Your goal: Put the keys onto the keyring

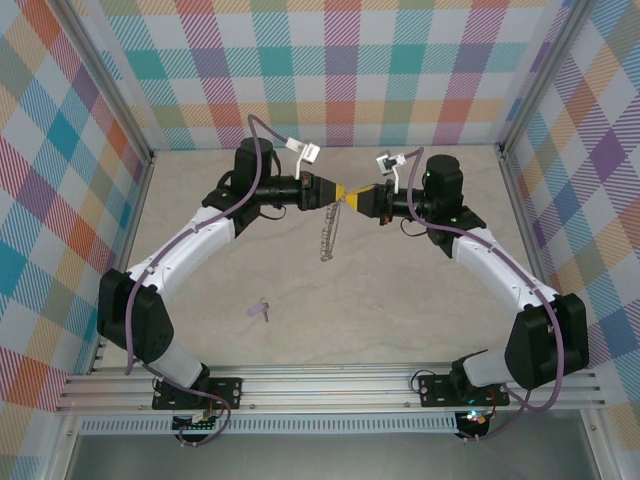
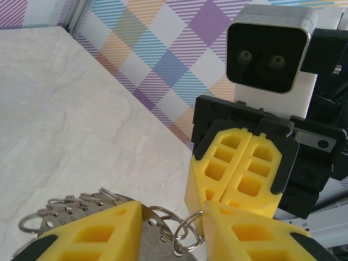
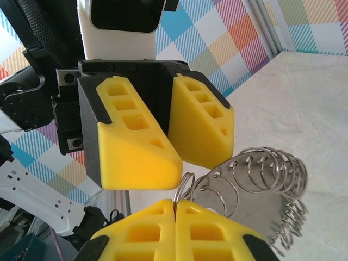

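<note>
Keyring [image 1: 329, 236]: 1, hanging mid-air between 2 tools over tabletop [image 1: 400, 300], dangling from where tips meet. Key [image 1: 261, 310]: 1, lilac, lying on tabletop near left arm, well apart from ring. Left tool [image 1: 328, 193] partly spread, fingers either side of ring's metal loops [image 2: 163, 228]. Right tool [image 1: 352, 198] clenched; right wrist cam shows ring [image 3: 261, 185] just beside its tips, grip unclear.

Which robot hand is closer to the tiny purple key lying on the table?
Left. The left gripper is nearer the tiny lilac-headed key, but still up beyond it, meeting the right gripper at the silvery metal keyring. The right one sits farther across.
</note>
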